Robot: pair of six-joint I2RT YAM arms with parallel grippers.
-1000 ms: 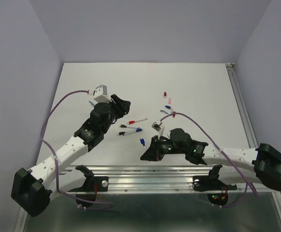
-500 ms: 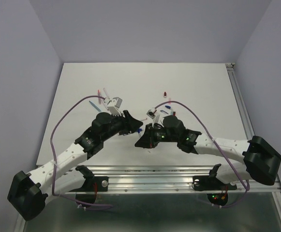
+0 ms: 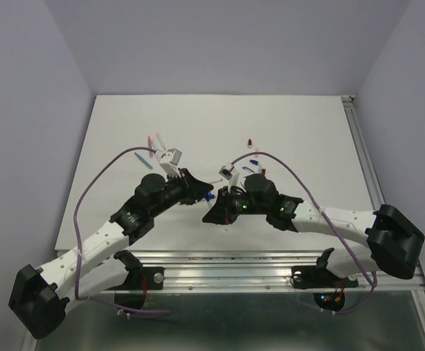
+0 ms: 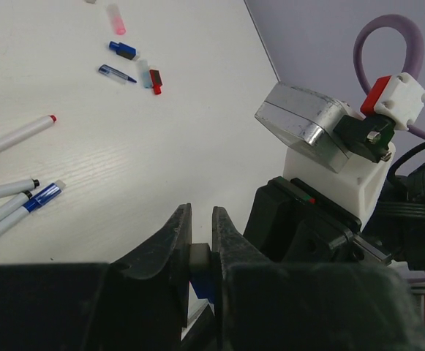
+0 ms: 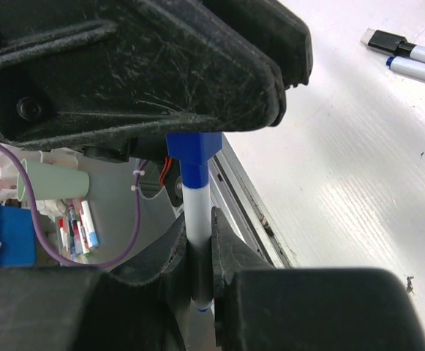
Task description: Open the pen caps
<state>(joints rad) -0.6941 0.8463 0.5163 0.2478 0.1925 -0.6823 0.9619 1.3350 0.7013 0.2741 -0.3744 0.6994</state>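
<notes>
Right gripper (image 5: 199,245) pinches a slim white pen barrel (image 5: 197,208) between two matte black fingers, and the barrel rises straight up out of the narrow slot between them. The blue cap (image 5: 193,153) is seated on the barrel's upper end. It is short, glossy plastic, with a squared block above a narrower collar and no gap showing at the joint. The cap's top runs up under the left gripper (image 4: 200,228), whose scuffed, scratched black fingers are pressed almost together on it. In the left wrist view only a sliver of blue and a pale bit show in that slot.

From above, the two grippers meet tip to tip over the near middle of the smooth white table (image 3: 124,124).

Beyond them four thin white pens lie flat: a red-tipped pen (image 4: 18,137), two black-tipped pens (image 4: 7,189) and a blue-tipped pen (image 4: 23,205), the last three close together. Farther out sits a loose cluster of small pieces, among them a red cap (image 4: 156,77) and a translucent pink cap (image 4: 115,18).
</notes>
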